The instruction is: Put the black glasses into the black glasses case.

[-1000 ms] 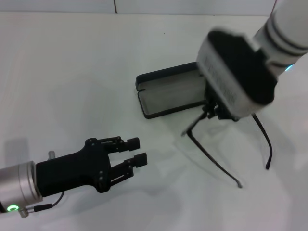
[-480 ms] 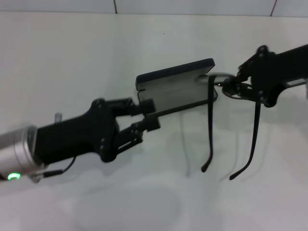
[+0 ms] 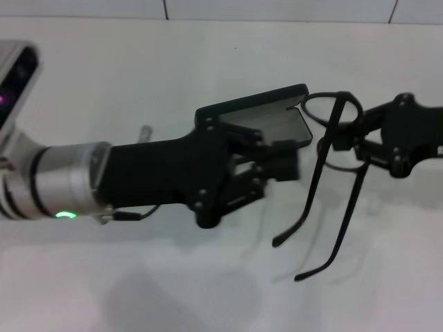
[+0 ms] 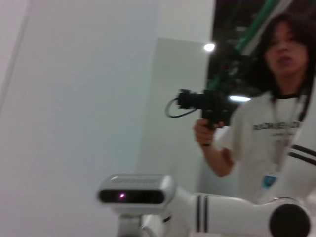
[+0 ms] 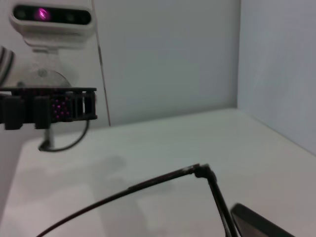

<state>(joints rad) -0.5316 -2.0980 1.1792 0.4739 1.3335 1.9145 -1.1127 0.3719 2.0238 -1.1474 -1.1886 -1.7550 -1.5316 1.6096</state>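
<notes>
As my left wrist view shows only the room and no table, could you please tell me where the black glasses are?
Observer: The right end effector grips the black glasses by the front frame, off the table, temples hanging open.
Operator: Is the case ready?
Observer: Yes, the black glasses case lies open, grey lining showing; the glasses are at its right end, not inside it.
Operator: And my left arm?
Observer: The left end effector reaches across the case's near edge, close to the glasses.
</notes>
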